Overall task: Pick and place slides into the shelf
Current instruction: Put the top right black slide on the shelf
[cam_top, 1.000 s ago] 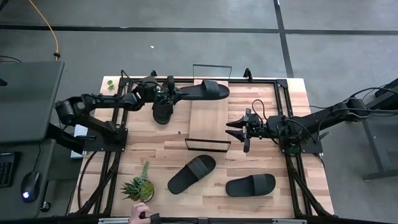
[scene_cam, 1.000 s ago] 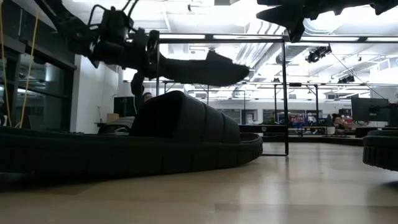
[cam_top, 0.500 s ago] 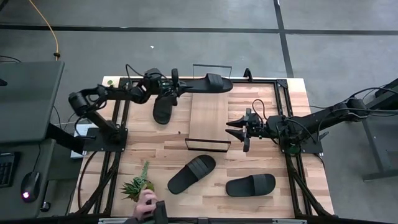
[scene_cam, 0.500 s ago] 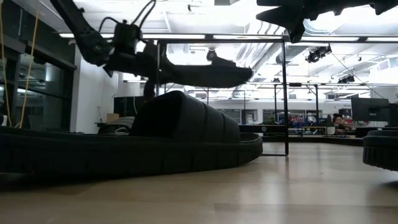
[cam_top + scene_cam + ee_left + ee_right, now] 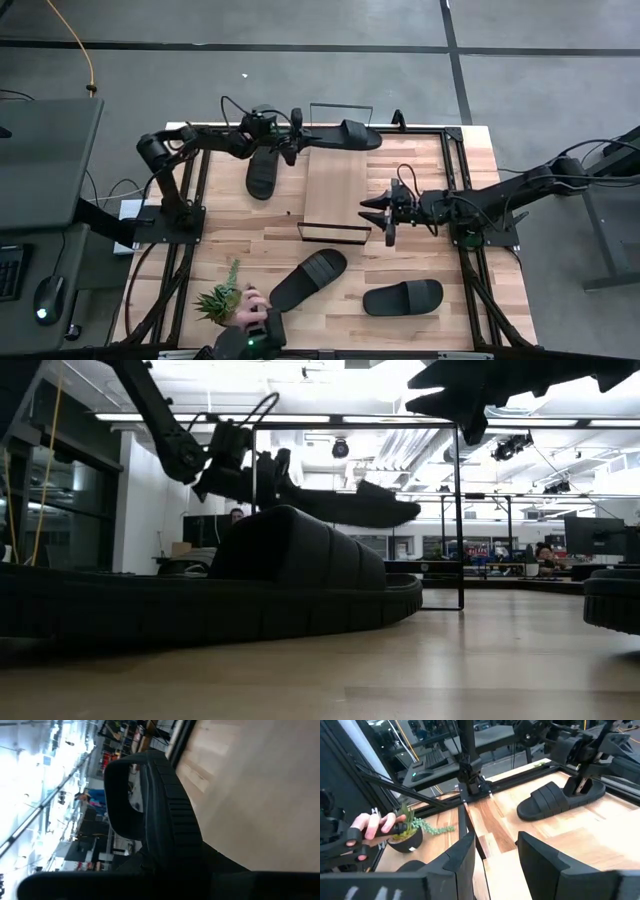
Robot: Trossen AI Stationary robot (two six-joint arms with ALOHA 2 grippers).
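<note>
The left arm reaches along the far edge of the table, its left gripper (image 5: 297, 138) clamped tight. The right arm stretches in from the right edge, its right gripper (image 5: 374, 212) parted.

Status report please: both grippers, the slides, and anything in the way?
Left gripper shut on slide, above shelf far end. Right gripper open, empty. Person's hand at plant.

Slides (image 5: 307, 279) matt black, ribbed, probably foam; shelf (image 5: 335, 185) pale smooth wood, wire-framed.

Four slides (image 5: 340, 135); one shelf (image 5: 335, 185); one potted plant (image 5: 222, 300); two arms; one person's hand (image 5: 248, 305).
</note>
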